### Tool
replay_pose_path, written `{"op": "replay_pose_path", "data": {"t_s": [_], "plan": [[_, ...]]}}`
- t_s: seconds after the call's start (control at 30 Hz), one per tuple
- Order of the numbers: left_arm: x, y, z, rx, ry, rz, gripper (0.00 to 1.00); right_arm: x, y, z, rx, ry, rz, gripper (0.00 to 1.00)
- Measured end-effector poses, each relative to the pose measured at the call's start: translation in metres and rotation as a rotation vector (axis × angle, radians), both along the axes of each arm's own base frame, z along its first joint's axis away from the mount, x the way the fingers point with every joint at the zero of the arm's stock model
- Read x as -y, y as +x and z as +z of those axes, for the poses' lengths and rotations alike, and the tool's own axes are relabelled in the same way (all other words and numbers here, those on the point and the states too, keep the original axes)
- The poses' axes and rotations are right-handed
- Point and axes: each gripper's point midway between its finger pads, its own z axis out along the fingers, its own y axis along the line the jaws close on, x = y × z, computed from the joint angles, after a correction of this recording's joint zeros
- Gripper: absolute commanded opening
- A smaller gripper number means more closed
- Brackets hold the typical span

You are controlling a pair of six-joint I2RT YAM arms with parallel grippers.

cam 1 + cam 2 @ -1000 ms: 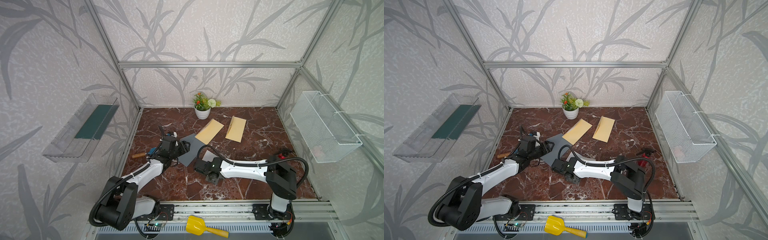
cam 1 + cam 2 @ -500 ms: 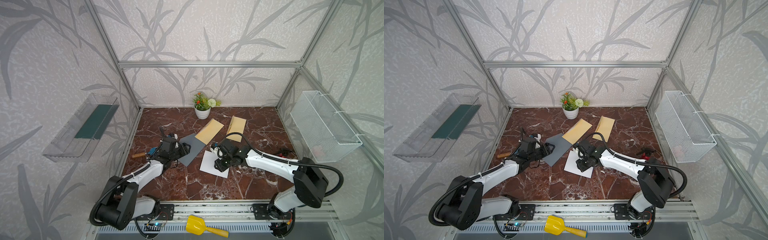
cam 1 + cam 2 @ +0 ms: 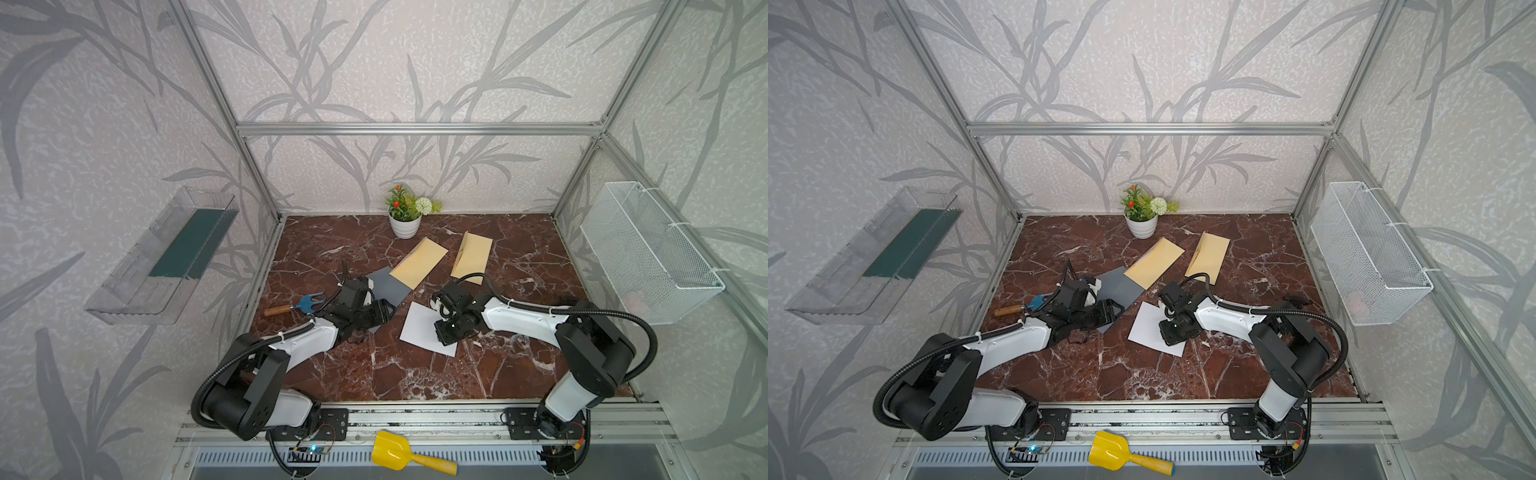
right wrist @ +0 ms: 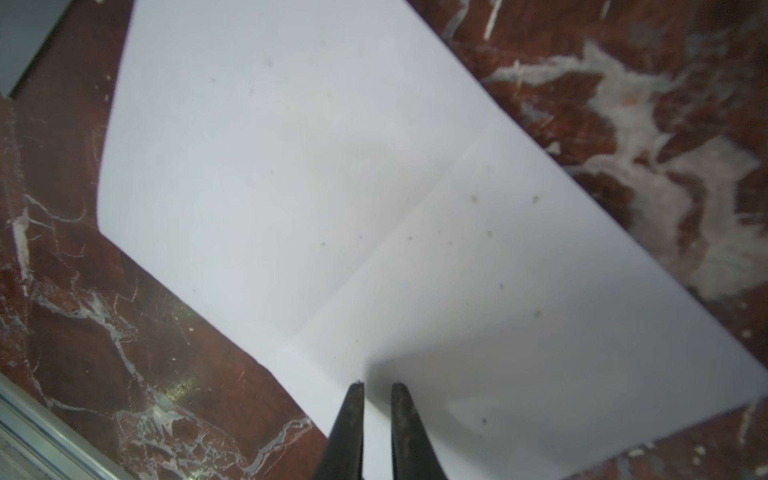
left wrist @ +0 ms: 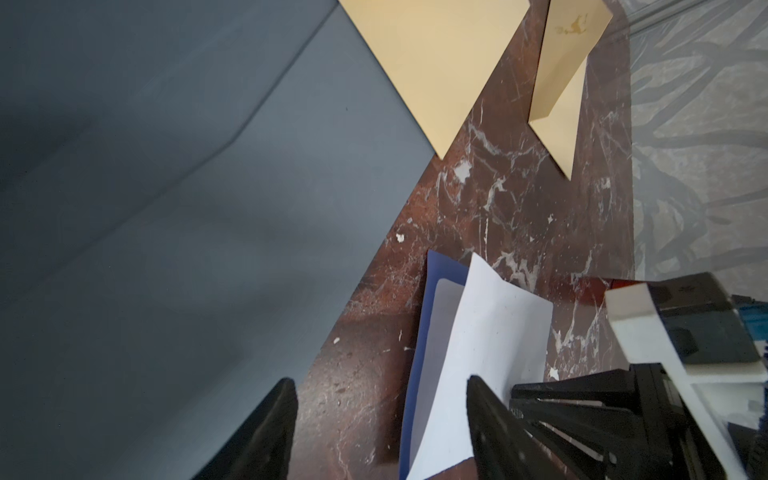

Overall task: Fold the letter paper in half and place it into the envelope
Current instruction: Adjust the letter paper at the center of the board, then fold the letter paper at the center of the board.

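Right gripper (image 4: 376, 388) swung back onto the flat paper (image 3: 419, 328), jaws nearly closed; left gripper (image 5: 378, 395) gapes, empty

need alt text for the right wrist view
A white sheet of letter paper with a faint centre crease lies flat on the red-brown marble table. The right pincer points at its near edge, tips narrowly apart, holding nothing.

On a red marble table (image 3: 415, 374), the right gripper (image 3: 446, 332) presses down on a white letter paper (image 3: 419, 328); the left gripper (image 3: 380, 313) moves over a grey envelope (image 3: 388, 284); two tan envelopes (image 3: 419, 262) lie beyond.
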Motion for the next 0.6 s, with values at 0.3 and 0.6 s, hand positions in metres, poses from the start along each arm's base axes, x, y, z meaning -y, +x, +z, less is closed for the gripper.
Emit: {"op": "replay_pose_path", "data": {"t_s": [0.3, 0.6], "plan": [[0.018, -0.008, -0.014, -0.047, -0.019, -0.057, 0.64, -0.008, 0.01, -0.006, 0.016, 0.033, -0.01, 0.15], [0.033, -0.005, -0.013, -0.058, -0.097, -0.068, 0.64, -0.019, 0.019, -0.006, 0.035, 0.085, -0.009, 0.14]]}}
